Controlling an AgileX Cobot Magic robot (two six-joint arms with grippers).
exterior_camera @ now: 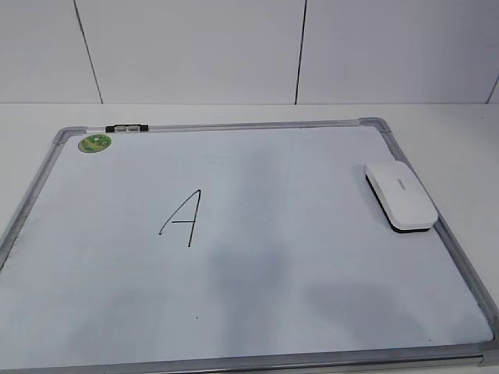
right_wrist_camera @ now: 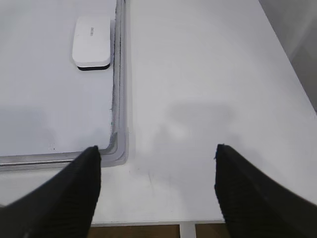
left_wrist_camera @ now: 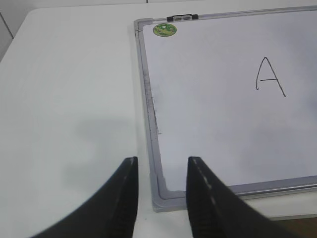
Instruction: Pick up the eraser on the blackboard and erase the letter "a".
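The blackboard [exterior_camera: 312, 265] is a white board in a silver-grey frame, lying flat on the table. The white eraser [exterior_camera: 400, 195] lies on it by the right frame edge, and shows in the right wrist view [right_wrist_camera: 91, 41]. A tall capital "A" [exterior_camera: 183, 218] is written left of centre; no small lowercase "a" shows anywhere. My left gripper [left_wrist_camera: 162, 163] is open and empty above the board's near left corner [left_wrist_camera: 163, 198]. My right gripper [right_wrist_camera: 156, 151] is wide open and empty over bare table beside the board's near right corner [right_wrist_camera: 116, 148]. Neither gripper shows in the exterior view.
A green round sticker [exterior_camera: 95, 142] and a small black clip [exterior_camera: 126, 127] sit at the board's far left. White table [right_wrist_camera: 208, 74] lies right of the board, and its front edge [right_wrist_camera: 148, 222] is just below my right gripper. A white wall stands behind.
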